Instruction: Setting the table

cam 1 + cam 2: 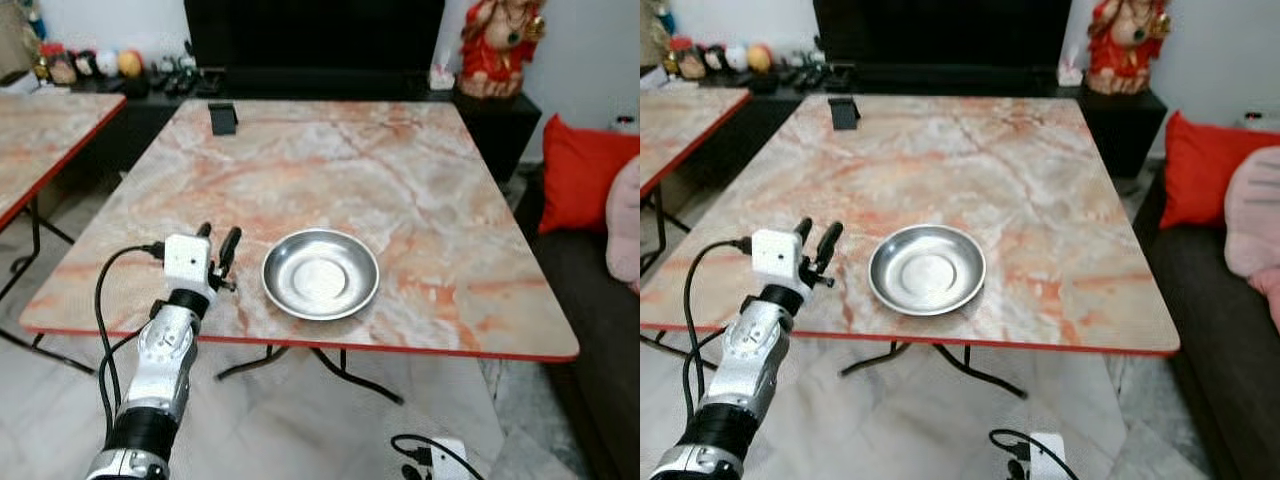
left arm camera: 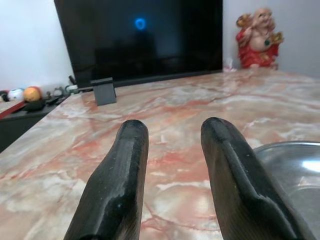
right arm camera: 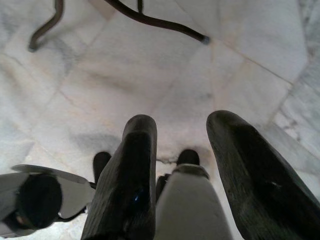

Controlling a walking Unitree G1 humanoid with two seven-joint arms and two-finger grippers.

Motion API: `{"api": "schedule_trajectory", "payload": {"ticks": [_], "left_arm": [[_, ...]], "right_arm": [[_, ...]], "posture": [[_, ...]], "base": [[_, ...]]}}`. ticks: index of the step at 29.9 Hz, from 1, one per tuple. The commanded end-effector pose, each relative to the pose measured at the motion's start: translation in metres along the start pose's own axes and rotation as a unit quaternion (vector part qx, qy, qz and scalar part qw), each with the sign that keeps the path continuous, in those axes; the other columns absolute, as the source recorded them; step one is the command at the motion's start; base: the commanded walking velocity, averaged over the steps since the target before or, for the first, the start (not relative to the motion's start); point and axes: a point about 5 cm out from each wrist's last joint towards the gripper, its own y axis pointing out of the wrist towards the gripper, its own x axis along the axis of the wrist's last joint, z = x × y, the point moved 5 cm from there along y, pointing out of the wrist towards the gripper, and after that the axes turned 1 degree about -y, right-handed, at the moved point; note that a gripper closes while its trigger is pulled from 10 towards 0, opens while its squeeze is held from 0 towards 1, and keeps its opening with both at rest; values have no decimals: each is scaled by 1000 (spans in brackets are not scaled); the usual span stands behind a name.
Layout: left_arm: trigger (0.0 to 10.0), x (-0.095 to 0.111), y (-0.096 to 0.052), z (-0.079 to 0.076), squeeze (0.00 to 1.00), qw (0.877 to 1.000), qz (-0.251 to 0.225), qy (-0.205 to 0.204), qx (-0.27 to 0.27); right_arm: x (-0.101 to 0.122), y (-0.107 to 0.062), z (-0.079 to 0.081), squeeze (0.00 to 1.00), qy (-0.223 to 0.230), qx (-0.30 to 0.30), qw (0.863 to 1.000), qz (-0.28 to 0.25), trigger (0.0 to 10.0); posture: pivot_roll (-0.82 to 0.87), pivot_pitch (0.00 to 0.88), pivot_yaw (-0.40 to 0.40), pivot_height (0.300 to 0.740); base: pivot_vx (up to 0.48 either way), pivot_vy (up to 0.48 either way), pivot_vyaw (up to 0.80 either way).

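Note:
A round steel plate (image 1: 320,274) lies empty near the front edge of the marble-patterned table (image 1: 400,170). My left gripper (image 1: 217,242) hovers just above the table a short way left of the plate, open, with nothing between its black fingers (image 2: 120,185). The plate's rim (image 2: 287,155) shows beside one finger in the left wrist view. My right gripper (image 3: 182,130) hangs low, pointing down at the white tiled floor (image 3: 125,95), open and empty.
A small black stand (image 1: 222,118) sits at the table's far left. Behind are a dark TV (image 1: 315,35) and a red figurine (image 1: 497,45). A second table (image 1: 40,140) stands left; a sofa with a red cushion (image 1: 580,170) stands right.

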Motion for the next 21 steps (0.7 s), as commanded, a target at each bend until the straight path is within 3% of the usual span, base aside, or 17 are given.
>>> {"api": "schedule_trajectory", "payload": {"ticks": [1, 8, 16, 21], "left_arm": [[10000, -2, -1, 4, 0, 1000, 2, 11, 0], [10000, -3, -1, 11, 0, 1000, 5, 5, 15], [10000, 3, 4, 6, 0, 1000, -6, 2, 6], [10000, 4, 5, 11, 0, 1000, -5, 2, 14]], "right_arm": [[2, 0, 1, 0, 11, 2, 1000, -8, 10000], [0, 0, 2, 0, 1, 5, 1000, -3, 10000], [4, 1, 2, 0, -15, 7, 1000, -6, 10000], [6, 1, 1, 0, -21, 3, 1000, -9, 10000]], "posture": [[27, 0, 6, 740], [32, 0, 7, 740], [33, 0, 13, 740], [35, 0, 22, 740]], "base": [[0, 319, 0], [0, 319, 0], [0, 322, 0], [0, 308, 678]]}}
